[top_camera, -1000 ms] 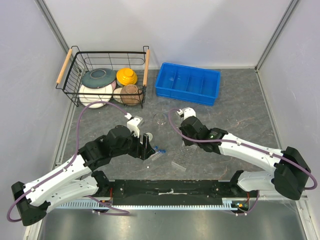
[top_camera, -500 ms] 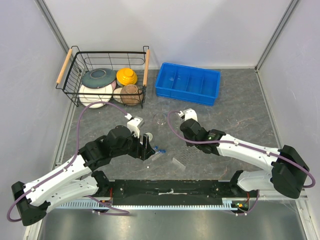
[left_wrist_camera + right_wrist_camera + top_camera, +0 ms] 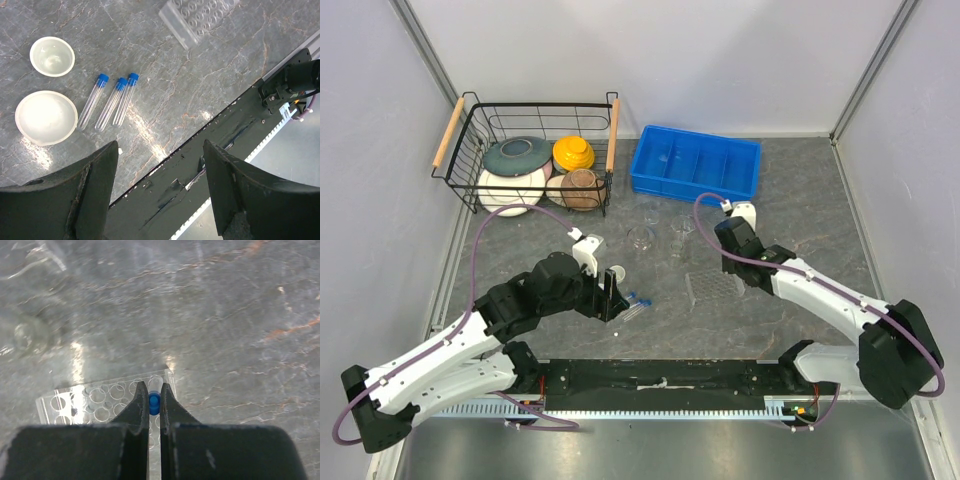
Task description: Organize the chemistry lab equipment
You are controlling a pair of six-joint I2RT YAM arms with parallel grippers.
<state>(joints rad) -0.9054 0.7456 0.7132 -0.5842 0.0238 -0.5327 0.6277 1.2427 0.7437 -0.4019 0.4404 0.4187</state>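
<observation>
Three clear tubes with blue caps (image 3: pixel 112 102) lie side by side on the grey table, next to two round white dishes (image 3: pixel 46 117). My left gripper (image 3: pixel 160 150) hangs open and empty above the table's near edge, close to them. My right gripper (image 3: pixel 154 390) is shut on a blue-capped tube (image 3: pixel 154 403), directly over a corner of the clear gridded rack (image 3: pixel 100 405). From above, the rack (image 3: pixel 713 287) lies flat beside the right wrist (image 3: pixel 738 240). A small clear beaker (image 3: pixel 640 237) and a flask (image 3: pixel 680 235) stand further back.
A blue divided tray (image 3: pixel 695 165) sits at the back centre. A black wire basket (image 3: pixel 542 104) with coloured bowls and plates stands at the back left. The black base rail (image 3: pixel 650 378) runs along the near edge.
My right arm has swung to the right and away. The gridded rack has shifted up and to the right and now lies flat. The left arm has not moved.
</observation>
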